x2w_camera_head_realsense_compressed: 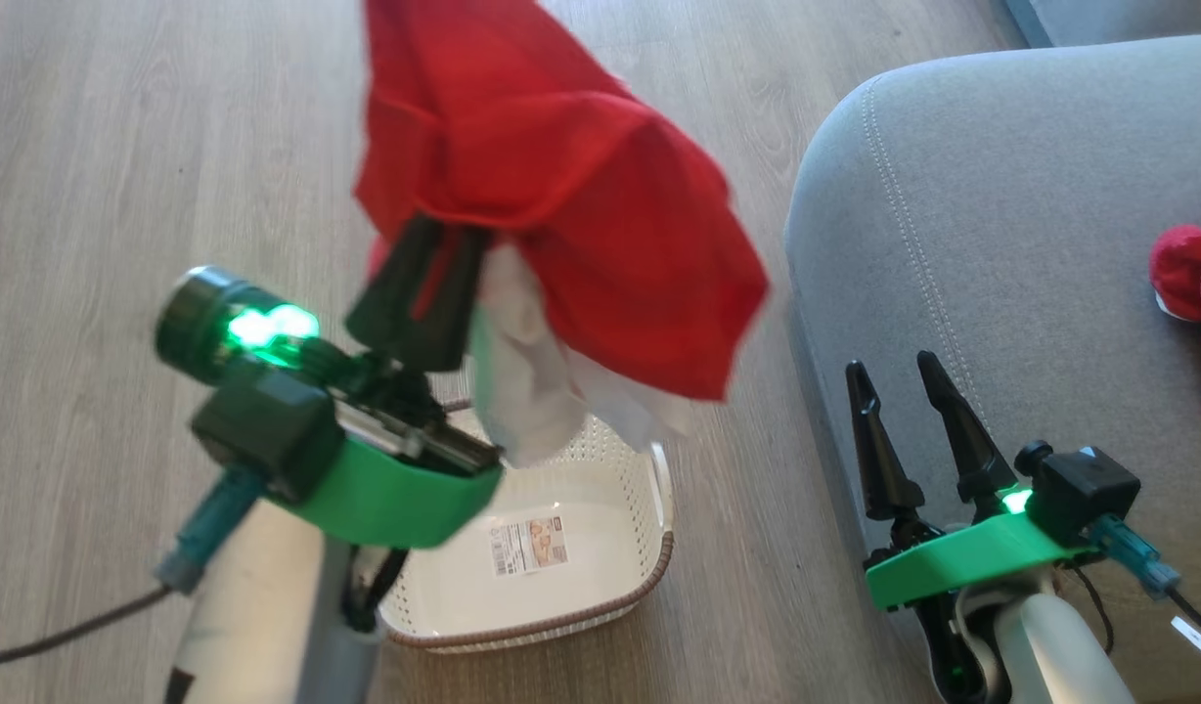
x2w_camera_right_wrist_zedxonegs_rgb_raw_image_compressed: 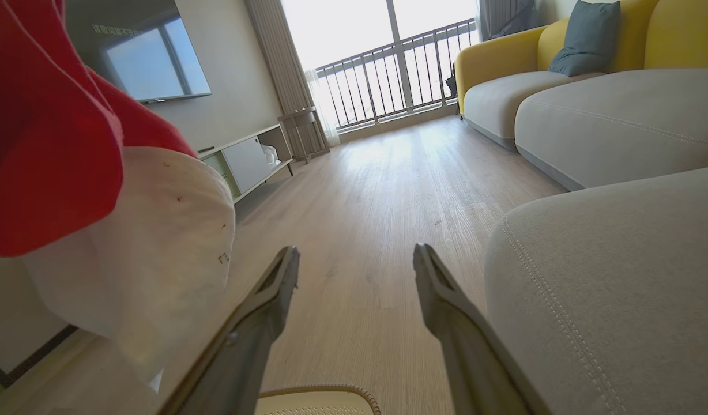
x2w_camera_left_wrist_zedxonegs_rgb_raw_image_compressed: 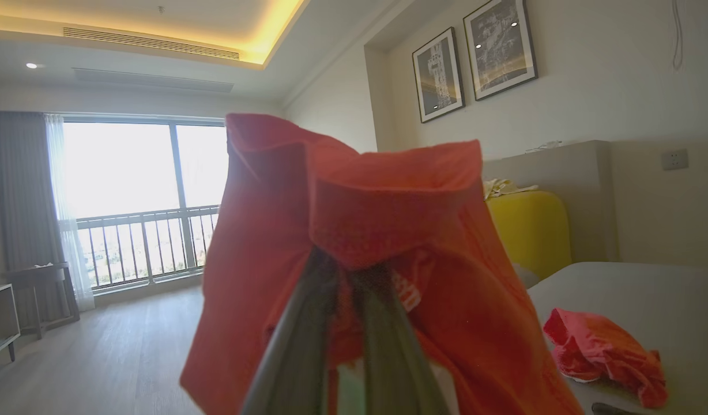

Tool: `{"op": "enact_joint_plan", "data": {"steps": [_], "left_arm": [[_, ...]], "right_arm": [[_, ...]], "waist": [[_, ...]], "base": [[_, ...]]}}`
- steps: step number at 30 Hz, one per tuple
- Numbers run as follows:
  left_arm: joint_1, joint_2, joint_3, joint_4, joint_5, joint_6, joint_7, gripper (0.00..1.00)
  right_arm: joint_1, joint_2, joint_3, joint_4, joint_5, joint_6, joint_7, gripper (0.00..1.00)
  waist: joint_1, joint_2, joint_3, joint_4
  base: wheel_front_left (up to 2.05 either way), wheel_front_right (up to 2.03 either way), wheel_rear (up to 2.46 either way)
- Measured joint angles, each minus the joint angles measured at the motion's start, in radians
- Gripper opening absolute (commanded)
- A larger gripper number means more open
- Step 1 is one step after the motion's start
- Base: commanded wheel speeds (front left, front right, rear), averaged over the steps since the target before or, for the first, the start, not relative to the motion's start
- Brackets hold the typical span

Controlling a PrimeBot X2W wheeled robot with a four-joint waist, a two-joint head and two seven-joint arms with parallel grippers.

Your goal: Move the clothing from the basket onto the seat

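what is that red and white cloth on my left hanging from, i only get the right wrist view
observer: the left pincer is shut on it. It's a red garment with white trim, held up over the basket.
operator: anything left in the basket
observer: no clothing, just a paper label on its bottom.
operator: anything on the seat yet
observer: yes, one red bundle lies on the seat.
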Motion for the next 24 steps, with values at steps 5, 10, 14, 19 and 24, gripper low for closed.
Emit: {"op": "enact_joint_plan", "data": {"steps": [5,10,14,19,24], "left_arm": [[0.016,0.0,-0.068,0.0,0.003,-0.001,-0.004,0.0],[0.036,0.016,-0.154,0.004,0.002,-0.001,-0.004,0.0],[0.036,0.032,-0.189,0.005,-0.008,-0.001,-0.004,0.0],[0.036,0.048,-0.216,0.006,-0.018,-0.001,-0.004,0.0],[0.036,0.052,-0.22,0.006,-0.025,-0.001,-0.004,0.0]], "right_arm": [[0.0,0.0,0.001,0.0,0.0,0.0,0.0,1.0],[0.0,0.0,0.001,0.001,0.0,0.0,0.0,1.0],[0.0,0.0,-0.001,0.0,0.0,0.0,0.0,1.0],[-0.001,0.0,-0.005,0.0,0.0,0.0,0.0,1.0],[-0.001,0.0,-0.008,0.0,0.0,0.0,0.0,1.0]], "waist": [[0.0,0.0,0.001,-0.005],[0.0,0.0,0.008,-0.013],[0.0,0.0,0.017,-0.016],[0.0,0.0,0.023,-0.014],[0.0,0.0,0.021,-0.011]], "base": [[0.0,0.0,0.0],[0.0,0.0,0.0],[0.0,0.0,0.0],[0.0,0.0,0.0],[0.0,0.0,0.0]]}}
